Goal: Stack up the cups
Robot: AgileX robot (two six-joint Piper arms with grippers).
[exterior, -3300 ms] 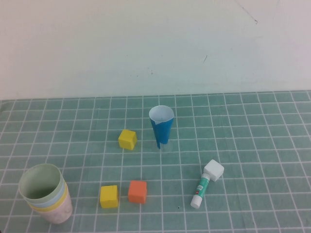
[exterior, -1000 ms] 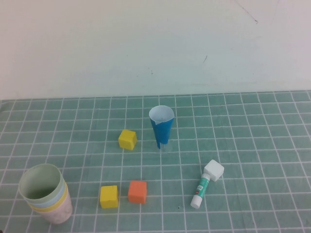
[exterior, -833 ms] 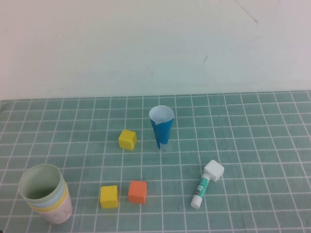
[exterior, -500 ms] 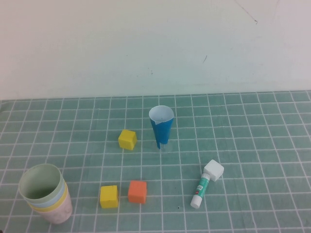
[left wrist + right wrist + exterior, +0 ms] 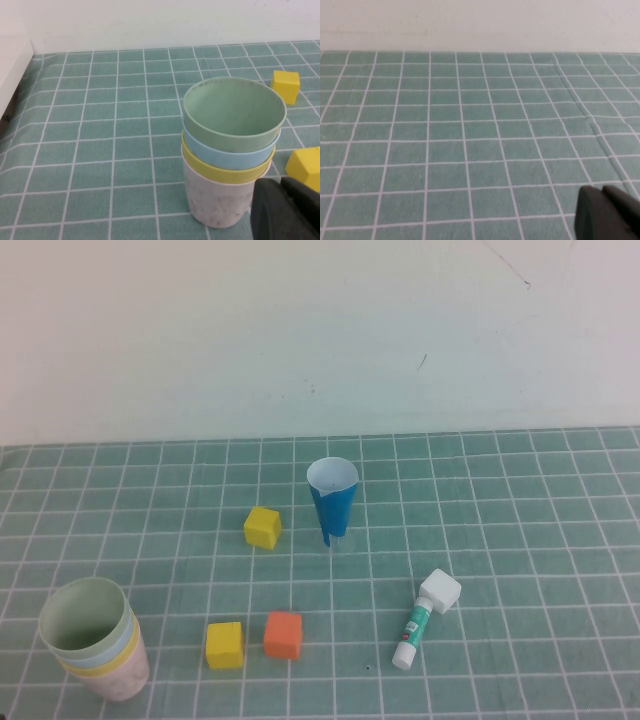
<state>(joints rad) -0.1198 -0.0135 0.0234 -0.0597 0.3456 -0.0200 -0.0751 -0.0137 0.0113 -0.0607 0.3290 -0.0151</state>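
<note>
The cups (image 5: 92,640) stand nested in one upright stack at the near left of the table: pink at the bottom, then yellow, light blue, and pale green on top. The left wrist view shows the same stack of cups (image 5: 230,150) close up. My left gripper (image 5: 281,187) is shut and empty, held high above the table. My right gripper (image 5: 602,192) is shut and empty over bare checked cloth. Neither arm appears in the high view.
A narrow dark-blue cone (image 5: 332,498) stands mid-table. A yellow cube (image 5: 262,527) lies left of it. Another yellow cube (image 5: 224,645) and an orange cube (image 5: 283,634) sit near the front. A glue stick (image 5: 424,619) lies to the right.
</note>
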